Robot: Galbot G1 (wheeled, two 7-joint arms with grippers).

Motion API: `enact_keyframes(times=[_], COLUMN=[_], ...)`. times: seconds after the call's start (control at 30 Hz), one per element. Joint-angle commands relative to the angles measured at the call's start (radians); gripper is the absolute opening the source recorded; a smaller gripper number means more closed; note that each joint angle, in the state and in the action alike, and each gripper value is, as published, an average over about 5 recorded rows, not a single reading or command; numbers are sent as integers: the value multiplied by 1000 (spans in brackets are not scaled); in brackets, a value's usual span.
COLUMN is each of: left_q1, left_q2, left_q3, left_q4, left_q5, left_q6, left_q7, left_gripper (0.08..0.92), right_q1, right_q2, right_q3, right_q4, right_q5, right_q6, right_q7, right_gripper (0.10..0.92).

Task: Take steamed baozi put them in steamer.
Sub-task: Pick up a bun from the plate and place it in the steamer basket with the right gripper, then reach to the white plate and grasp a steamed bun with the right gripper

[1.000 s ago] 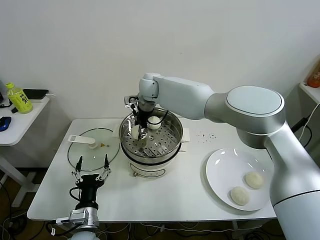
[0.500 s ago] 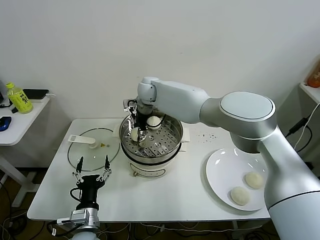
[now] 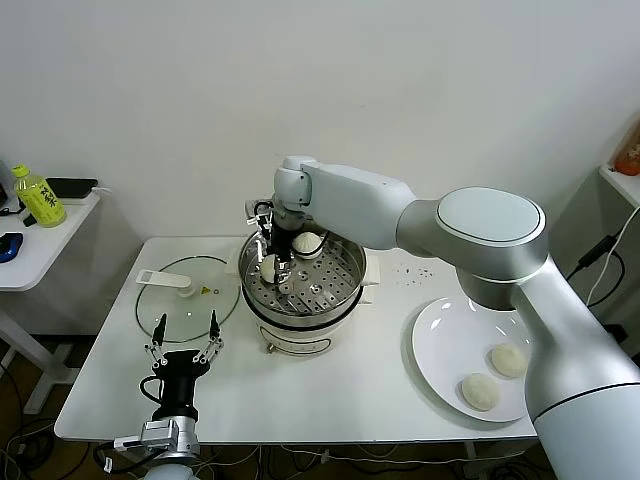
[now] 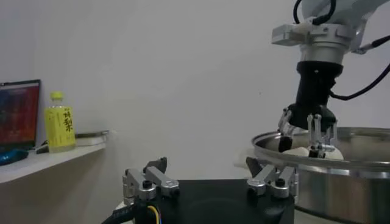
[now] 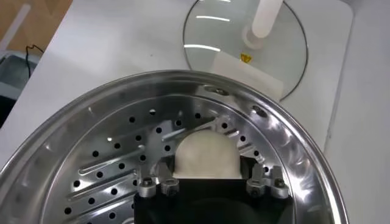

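1. Idling at the near tabletop [image 3: 350, 390] edge, left end effector [image 3: 182, 335] points level with fingers spread, grasping nothing; room around it is free.
2. Two steamed baozi [image 3: 479, 391] wait on the white plate [image 3: 440, 330], near the front right edge.
3. Right end effector [image 3: 270, 272] sits low inside the steamer [image 3: 345, 300], fingers parted around a baozi [image 5: 205, 155] resting on the perforated tray, apparently released close to the left wall.
4. Another bun [image 3: 307, 243] lies at the far rim; tray centre stays free.
5. Glass lid [image 3: 225, 290] lies left, clear of the pot.
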Motion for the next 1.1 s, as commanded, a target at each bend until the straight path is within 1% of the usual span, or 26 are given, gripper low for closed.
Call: enact_keyframes(times=[0.03,0.13,0.27,0.37,0.7,0.93,1.1], left_q1=[2,3,4,5,10,9,2], left_q2=[0,0,-1,-1,-1,-7,-10], left_q3=[-1,-2,-3,-2,5,11,15], left_q4=[1,0,-1,-3,-10,-24,-30], left_q5=[0,0,1,1,3,9,21], left_q6=[-2,-3,-3,-3,0,12,21], left_q7=[0,0,-1,-1,0,-2,-4], left_gripper=[823,823,823,823,823,823,823], right_q1=[-3,-1,13,38,233,403,477], right_q2=[-1,-7,-35,-86,-349,-530,-657], right_q3=[8,16,24,25,-28,-124,-185], right_q4=[1,7,38,99,406,538,636], right_q5=[-5,-5,-1,9,93,168,147], right_q6=[2,1,-1,-5,-15,19,47], right_q7=[2,4,5,7,-10,-41,-61], right_gripper=[786,817,822,823,823,823,823])
